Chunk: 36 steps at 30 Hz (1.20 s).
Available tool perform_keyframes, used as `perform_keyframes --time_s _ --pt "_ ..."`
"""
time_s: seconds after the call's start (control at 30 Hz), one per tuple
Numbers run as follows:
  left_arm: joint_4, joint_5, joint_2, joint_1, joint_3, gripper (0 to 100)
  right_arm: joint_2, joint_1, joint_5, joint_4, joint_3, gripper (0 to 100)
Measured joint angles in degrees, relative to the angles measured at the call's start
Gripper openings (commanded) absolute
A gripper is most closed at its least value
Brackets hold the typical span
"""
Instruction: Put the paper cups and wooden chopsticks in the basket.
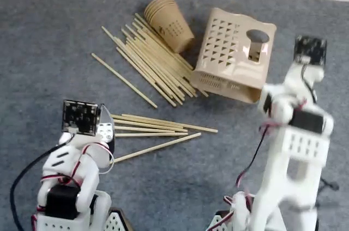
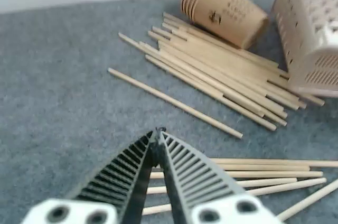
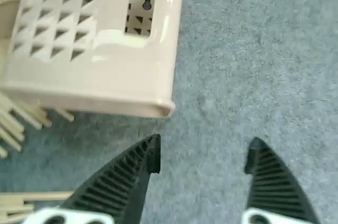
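Observation:
A stack of brown paper cups (image 1: 169, 22) (image 2: 224, 8) lies on its side at the back of the grey table. A pile of wooden chopsticks (image 1: 155, 61) (image 2: 222, 73) spreads in front of it, partly under the beige basket (image 1: 234, 54) (image 3: 100, 39), which lies tipped on its side. A few more chopsticks (image 1: 158, 127) (image 2: 264, 174) lie loose near the left arm. My left gripper (image 2: 158, 131) is shut and empty, hovering just short of those loose sticks. My right gripper (image 3: 203, 155) is open over bare carpet beside the basket's corner.
The grey carpeted table (image 1: 49, 40) has free room at the left and in the front middle. One single chopstick (image 1: 122, 80) lies apart to the left of the pile. The right arm's white body (image 1: 294, 144) stands in front of the basket.

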Motion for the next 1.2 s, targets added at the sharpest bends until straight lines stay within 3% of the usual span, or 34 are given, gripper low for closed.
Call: perform_keyframes --time_s 0.63,0.97,1.2 --pt "0.0 -1.67 -3.08 -0.09 6.59 1 62.59 -2.64 -0.97 19.69 -70.86 28.6" --pt "0.0 -2.46 -3.08 -0.09 6.59 1 83.25 -5.01 -2.64 18.73 -98.73 28.6" --pt "0.0 -2.46 -3.08 -0.09 6.59 1 92.04 -4.92 -5.1 13.54 -107.6 28.2"
